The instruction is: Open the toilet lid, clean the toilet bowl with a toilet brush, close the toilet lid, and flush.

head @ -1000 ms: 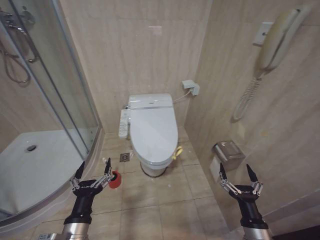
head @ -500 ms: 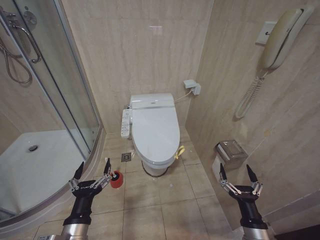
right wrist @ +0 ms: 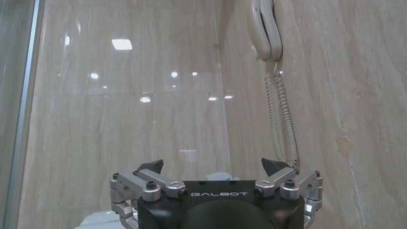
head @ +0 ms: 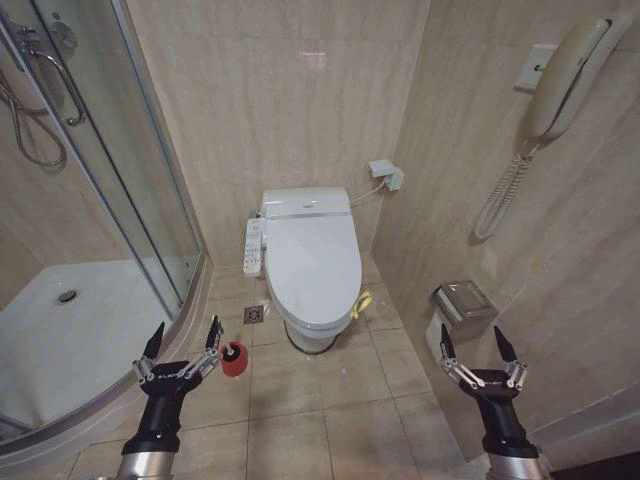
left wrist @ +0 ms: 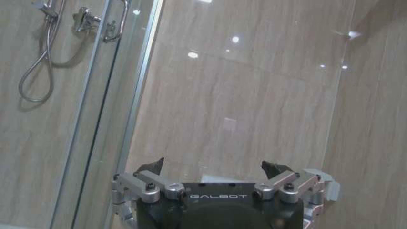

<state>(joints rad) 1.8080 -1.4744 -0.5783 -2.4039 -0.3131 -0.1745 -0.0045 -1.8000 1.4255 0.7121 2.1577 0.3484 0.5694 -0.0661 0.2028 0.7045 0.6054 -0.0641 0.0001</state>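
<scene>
Nothing of the task is done yet, as we read it. The toilet lid (head: 310,268) lies flat and closed over the toilet bowl (head: 306,334), against the back wall, yellow ribbon (head: 360,303) hanging off its right edge. Opening, scrubbing, closing and flushing are all left.

The toilet brush (head: 220,335) stands in its red holder (head: 233,360) on the floor tiles, left of the bowl's foot and just beside our left hand (head: 181,339) as the head camera sees it.

Both hands are held low and well short of the toilet, fingers spread and grasping nothing: left hand near the shower enclosure (head: 92,205), right hand (head: 474,346) by the right wall below the paper dispenser (head: 462,306).

Head view gives us toilet, brush and floor. The wrist views look upward instead: the left shows the shower hose (left wrist: 39,62) and glass door, the right shows the wall phone (right wrist: 267,28) with its coiled cord.
</scene>
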